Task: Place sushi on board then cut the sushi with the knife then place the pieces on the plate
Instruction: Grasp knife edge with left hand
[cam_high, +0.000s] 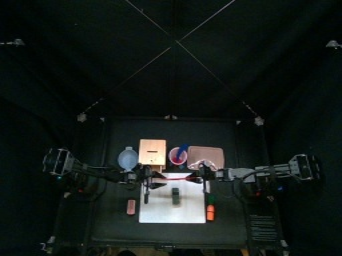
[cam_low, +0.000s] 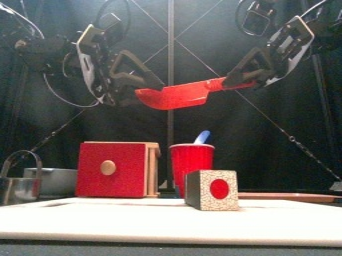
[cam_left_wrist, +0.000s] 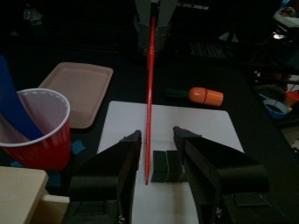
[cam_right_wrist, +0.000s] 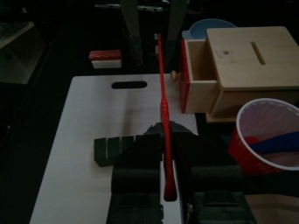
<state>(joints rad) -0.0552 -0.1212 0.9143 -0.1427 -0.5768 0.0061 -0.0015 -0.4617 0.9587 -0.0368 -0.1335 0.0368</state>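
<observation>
A red toy knife (cam_low: 181, 95) hangs level in the air above the white cutting board (cam_high: 174, 200). My right gripper (cam_low: 247, 72) is shut on its handle end. My left gripper (cam_low: 134, 82) stands open with its jaws either side of the blade end, as the left wrist view shows (cam_left_wrist: 156, 133). Below them the dark green sushi roll (cam_low: 211, 189) lies on the board, its white and red end facing the front. The pink tray (cam_high: 205, 156) lies behind the board to the right.
A wooden box with a red drawer front (cam_low: 118, 168) stands behind the board, with a blue-grey bowl (cam_high: 127, 158) to its left. The red cup (cam_low: 191, 165) holds a blue knife (cam_low: 202, 137). An orange toy (cam_high: 210, 212) lies at the board's right edge and a red-and-white toy (cam_high: 131, 206) at its left edge.
</observation>
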